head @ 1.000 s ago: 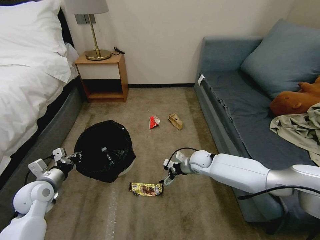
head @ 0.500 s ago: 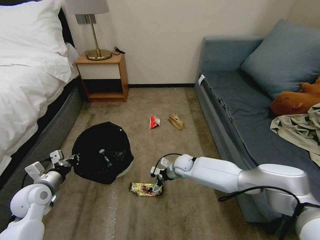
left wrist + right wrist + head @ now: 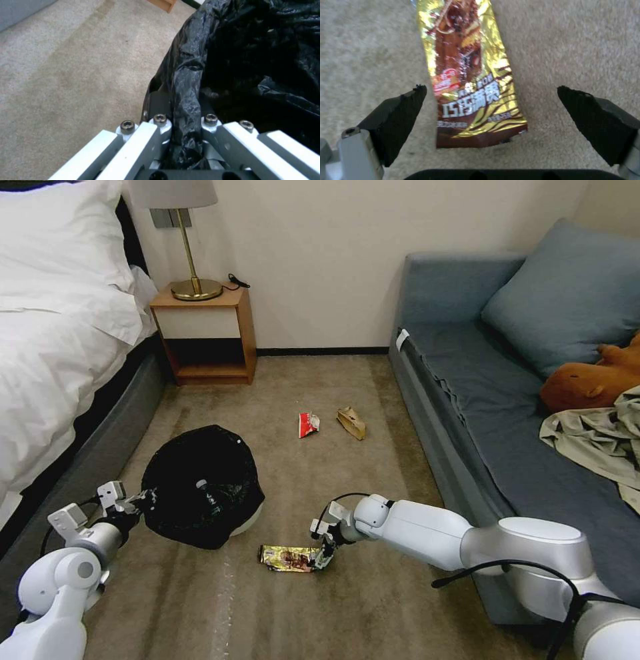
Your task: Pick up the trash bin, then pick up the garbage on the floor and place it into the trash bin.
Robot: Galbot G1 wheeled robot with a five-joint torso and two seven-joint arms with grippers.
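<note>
The trash bin (image 3: 200, 483), white with a glossy black bag (image 3: 253, 50), hangs tilted low over the carpet on the left. My left gripper (image 3: 141, 499) is shut on its near rim, and its fingers (image 3: 160, 125) pinch the bag's edge. A clear bottle (image 3: 205, 491) lies inside the bin. The gold-yellow snack wrapper (image 3: 288, 558) lies flat on the carpet. My right gripper (image 3: 325, 557) is open and low over the wrapper's right end, with a black pad (image 3: 400, 117) on either side of the wrapper (image 3: 470, 82). A red-white packet (image 3: 308, 424) and a brown paper bag (image 3: 352, 422) lie farther off.
A bed (image 3: 60, 353) runs along the left and a grey-blue sofa (image 3: 493, 400) along the right. The sofa holds a plush toy (image 3: 593, 380) and a garment (image 3: 600, 437). A wooden nightstand (image 3: 203, 337) with a lamp stands at the far wall. Open carpet lies between them.
My right gripper has swung left and down to straddle the wrapper's right end. The left arm has drawn back a little, carrying the bin slightly leftward and lower.
</note>
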